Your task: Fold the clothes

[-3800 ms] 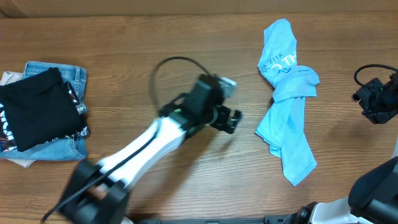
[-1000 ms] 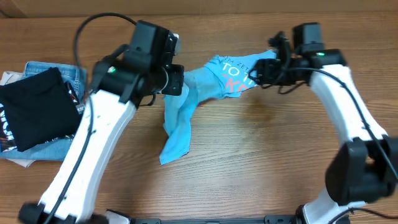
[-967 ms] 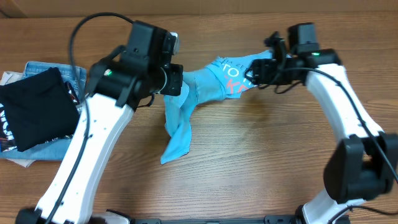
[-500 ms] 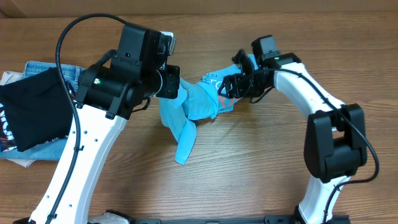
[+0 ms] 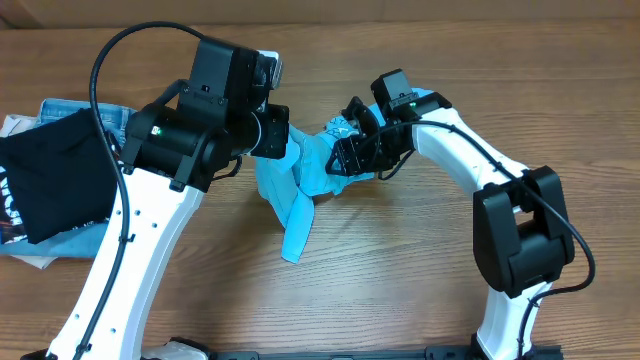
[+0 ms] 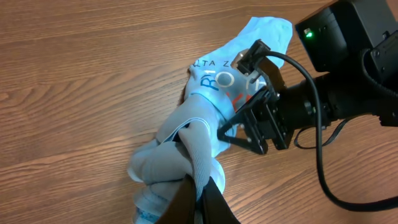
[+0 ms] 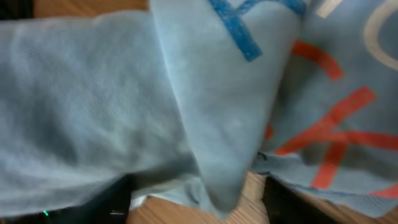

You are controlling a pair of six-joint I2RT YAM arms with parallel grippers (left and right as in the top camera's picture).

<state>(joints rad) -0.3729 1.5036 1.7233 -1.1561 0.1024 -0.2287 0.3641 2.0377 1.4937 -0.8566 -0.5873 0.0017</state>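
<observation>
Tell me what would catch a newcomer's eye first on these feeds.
The light sky-blue cotton T-shirt with red-orange lettering sits twisted and bunched at mid-table, pinched in the shut left tool. The right tool presses into its printed chest from the other side, cloth filling that wrist camera. At the left edge, a black garment with white print lies on blue denim jeans.

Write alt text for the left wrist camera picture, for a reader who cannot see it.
The left gripper, at the bottom edge, pinches a bunched fold of a light blue T-shirt with printed lettering, over a wooden table. From the right, the black right gripper reaches into the cloth beside the print.
</observation>
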